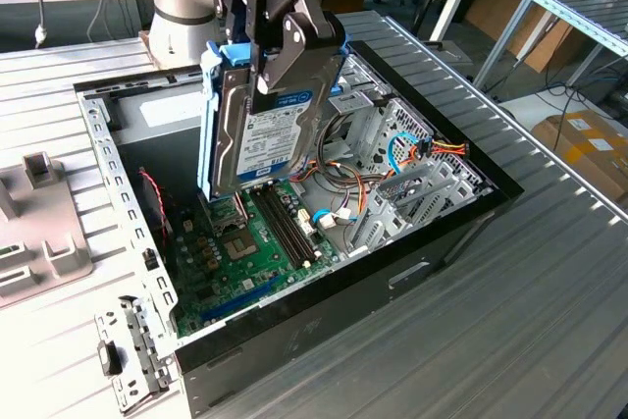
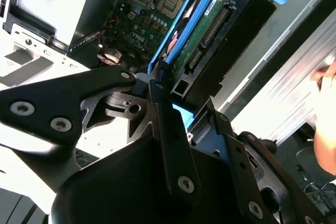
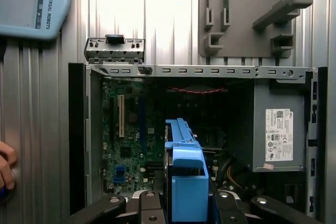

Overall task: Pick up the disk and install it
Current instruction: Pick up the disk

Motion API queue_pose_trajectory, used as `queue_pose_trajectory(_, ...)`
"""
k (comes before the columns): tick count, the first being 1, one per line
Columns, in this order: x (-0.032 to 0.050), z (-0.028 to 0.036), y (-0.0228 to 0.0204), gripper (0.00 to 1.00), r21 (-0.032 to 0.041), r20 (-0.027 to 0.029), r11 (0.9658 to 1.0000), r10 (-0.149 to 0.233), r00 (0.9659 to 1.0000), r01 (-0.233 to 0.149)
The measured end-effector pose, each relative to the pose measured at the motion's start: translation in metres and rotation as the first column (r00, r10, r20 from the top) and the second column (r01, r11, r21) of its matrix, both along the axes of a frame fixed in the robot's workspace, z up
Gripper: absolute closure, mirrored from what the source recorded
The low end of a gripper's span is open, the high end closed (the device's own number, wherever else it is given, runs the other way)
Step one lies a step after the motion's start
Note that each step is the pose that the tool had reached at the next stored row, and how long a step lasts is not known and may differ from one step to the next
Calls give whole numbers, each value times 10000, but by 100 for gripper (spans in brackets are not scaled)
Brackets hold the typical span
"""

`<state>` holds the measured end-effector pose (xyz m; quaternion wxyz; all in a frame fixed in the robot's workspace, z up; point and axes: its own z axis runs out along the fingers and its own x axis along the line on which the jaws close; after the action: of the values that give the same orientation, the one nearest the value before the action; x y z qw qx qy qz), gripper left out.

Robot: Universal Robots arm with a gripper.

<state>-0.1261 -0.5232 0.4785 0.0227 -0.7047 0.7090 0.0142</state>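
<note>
Disk [image 1: 260,144] clamped in gripper [image 1: 277,74], long axis near vertical, blue tab end up, above open computer case [image 1: 392,274].

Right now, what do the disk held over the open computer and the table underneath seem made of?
The disk: probably grey metal, dull sheen, with a paper-looking white-and-blue label. Its frame: light-blue plastic, matte, moulded-looking. The table: ribbed silvery metal, likely aluminium, brushed shine.

Ribbed metal table [image 1: 530,321], disk [image 1: 260,139] rails seemingly plastic
</note>
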Motion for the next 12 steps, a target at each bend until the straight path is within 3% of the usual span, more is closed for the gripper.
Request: queue_pose_trajectory(12,72,-1,-53,63,0,0,10000,0,10000,0)
